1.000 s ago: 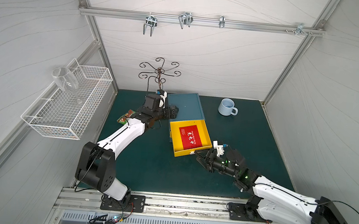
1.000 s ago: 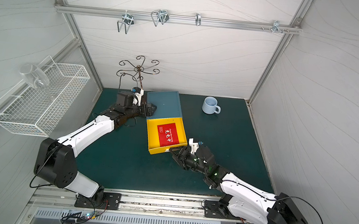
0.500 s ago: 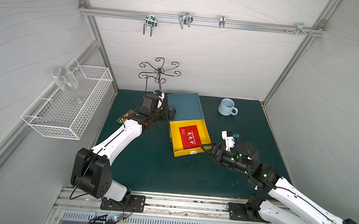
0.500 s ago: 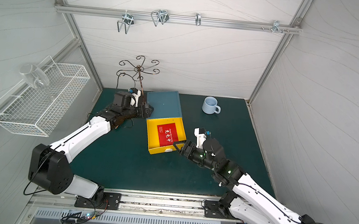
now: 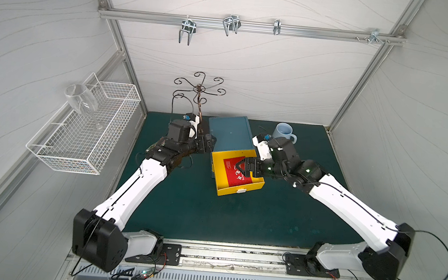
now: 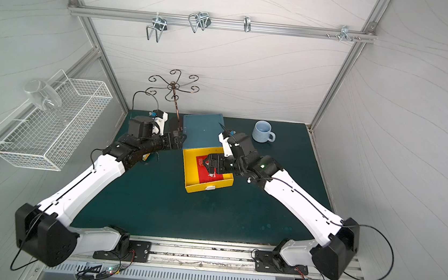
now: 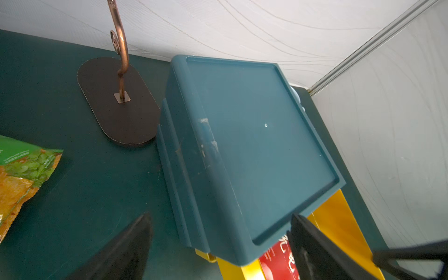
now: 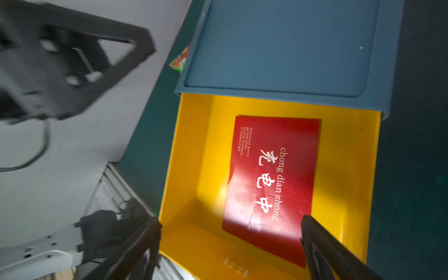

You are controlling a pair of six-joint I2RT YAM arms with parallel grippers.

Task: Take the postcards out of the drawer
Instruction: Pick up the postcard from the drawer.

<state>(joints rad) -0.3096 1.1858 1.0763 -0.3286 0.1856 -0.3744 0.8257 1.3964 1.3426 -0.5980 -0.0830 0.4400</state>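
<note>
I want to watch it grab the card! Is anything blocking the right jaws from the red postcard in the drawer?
Nothing visible does. The yellow drawer is pulled out with its top open, the red postcard lies bare on its floor, and the right jaws stand open over it.

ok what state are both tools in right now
left tool: open, holding nothing
right tool: open, empty, over the red postcard in the yellow drawer

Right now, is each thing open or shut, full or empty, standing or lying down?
Drawer, pulled out open.
Red postcard, lying flat in the drawer.
Right gripper, open above the postcard.
Left gripper, open beside the blue cabinet.
Mug, upright, looks empty.
Wine glass, leaning in the wire basket.
Snack packet, flat on the table.
</note>
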